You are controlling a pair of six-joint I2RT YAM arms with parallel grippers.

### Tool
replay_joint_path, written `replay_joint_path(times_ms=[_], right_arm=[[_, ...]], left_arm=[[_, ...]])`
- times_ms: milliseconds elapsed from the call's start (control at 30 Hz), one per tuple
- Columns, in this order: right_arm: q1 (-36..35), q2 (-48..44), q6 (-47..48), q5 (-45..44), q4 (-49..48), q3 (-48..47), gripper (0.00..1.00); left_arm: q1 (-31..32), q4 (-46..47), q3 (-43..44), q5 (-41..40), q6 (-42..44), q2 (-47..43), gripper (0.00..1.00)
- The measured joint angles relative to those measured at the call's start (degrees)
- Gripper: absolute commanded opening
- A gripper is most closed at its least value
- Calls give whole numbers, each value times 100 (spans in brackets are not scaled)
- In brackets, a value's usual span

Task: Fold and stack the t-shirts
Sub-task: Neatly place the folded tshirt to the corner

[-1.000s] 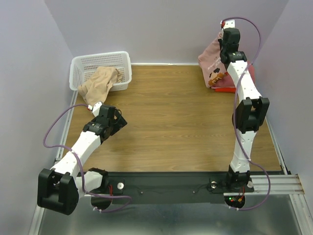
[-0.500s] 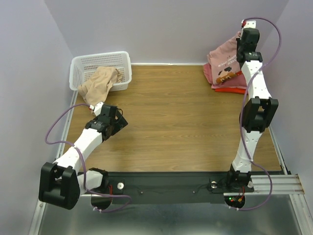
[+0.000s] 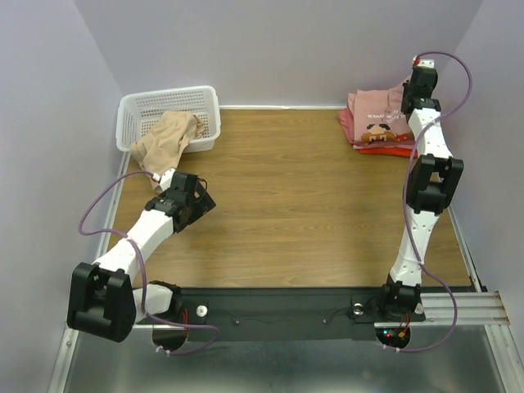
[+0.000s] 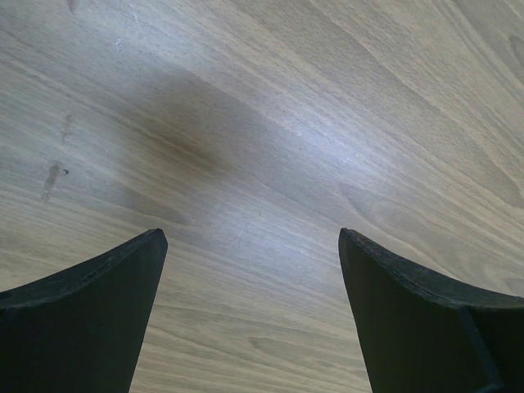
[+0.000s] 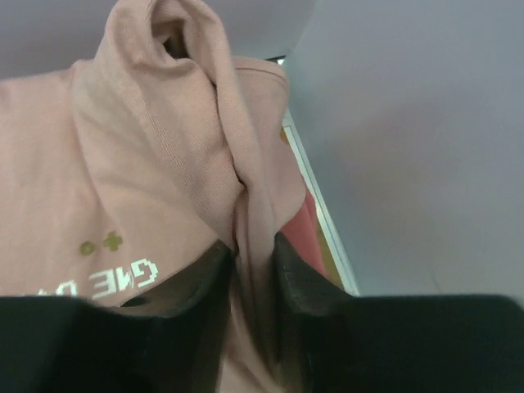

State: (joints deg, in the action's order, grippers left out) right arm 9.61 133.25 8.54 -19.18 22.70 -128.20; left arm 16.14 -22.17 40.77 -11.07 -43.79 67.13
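Top view: the dusty-pink t-shirt (image 3: 378, 110) lies on top of a stack at the bench's (image 3: 303, 196) far right corner. An orange-red t-shirt (image 3: 386, 151) shows beneath it. The right arm (image 3: 426, 176) reaches to the stack's far right edge. A beige t-shirt (image 3: 168, 137) drapes over the rim of the white basket (image 3: 164, 102), far left, with the left arm (image 3: 147, 233) near it.

Left wrist: left end effector (image 4: 250, 237) released, fingers wide apart, bare wood below.

Right wrist: right end effector (image 5: 254, 250) clenched on a raised fold of the dusty-pink t-shirt, white lettering beside the fingers.
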Motion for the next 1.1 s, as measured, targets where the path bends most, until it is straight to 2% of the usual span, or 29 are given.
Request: replay_joint_path(times_ms=[33,67,100,400,567,800,933,1100], right_arm=[[22,42,4,-9,0,-33,53],[39,92,-39,-48,4,-76,89],[68,149,-39,-96,-2,-151,100],[116,59,-286,-356,-33,-243,100],[109,-885,-564,-304,28,503,100],[109,-3458,-1759,584,-42,2481,100],[92,-5121,-2542,1154,-136,4113,100],[90,-6161,-3237,1742,-37,6253,100]], left_arm=[[0,0,13,7,2,13,98],[0,9,22,11,4,17,98],[0,9,28,13,4,20,98],[0,0,44,61,26,-114,98],[0,-13,44,144,42,-575,98],[0,-94,-46,291,13,-1386,98],[-2,-195,-214,328,-98,-1950,98],[0,-181,-557,501,-216,-2586,98]])
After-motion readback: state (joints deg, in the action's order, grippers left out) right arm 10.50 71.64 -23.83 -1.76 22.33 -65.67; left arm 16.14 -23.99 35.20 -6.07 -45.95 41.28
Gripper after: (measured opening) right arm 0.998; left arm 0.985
